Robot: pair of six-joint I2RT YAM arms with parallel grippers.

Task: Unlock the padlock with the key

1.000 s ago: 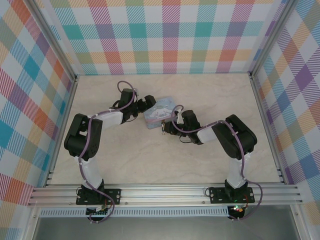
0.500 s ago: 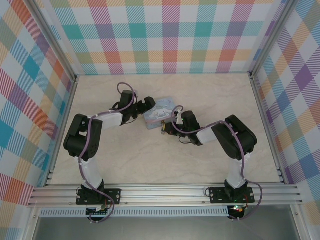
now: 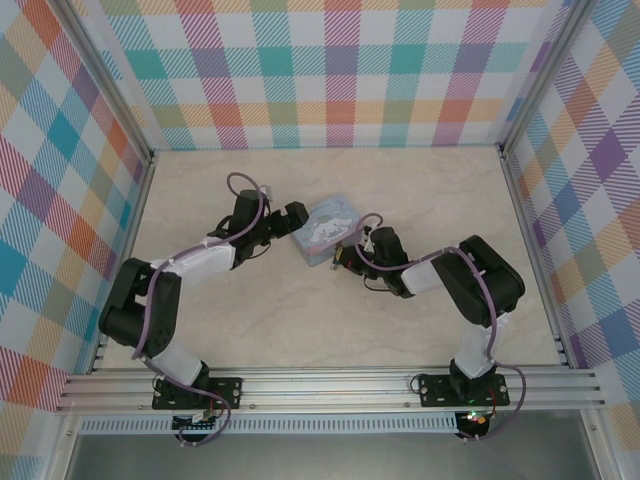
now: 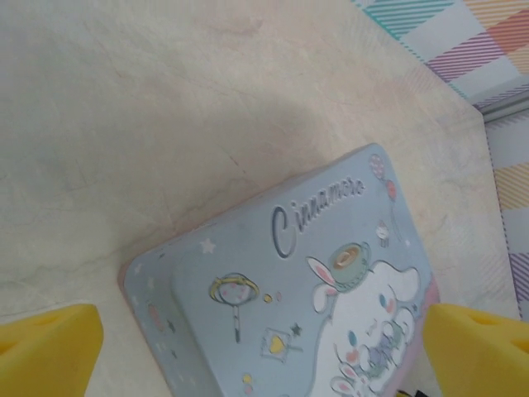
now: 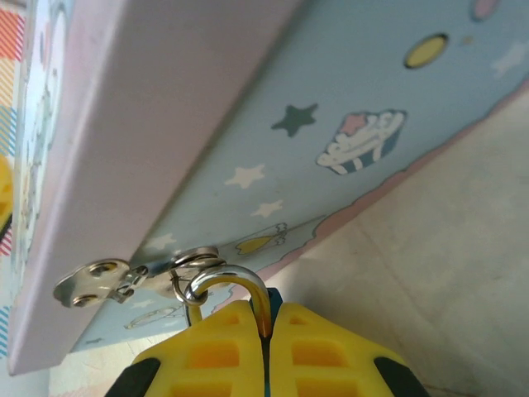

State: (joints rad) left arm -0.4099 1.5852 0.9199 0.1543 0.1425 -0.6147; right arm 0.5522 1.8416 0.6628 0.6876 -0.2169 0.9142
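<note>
Pinching padlock [image 5: 273,296], shiny curved shackle [image 5: 223,275], seemingly teal

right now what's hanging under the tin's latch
The padlock hangs by its shackle from the latch; the shut right claw covers its body, so the keyhole is hidden.
</note>
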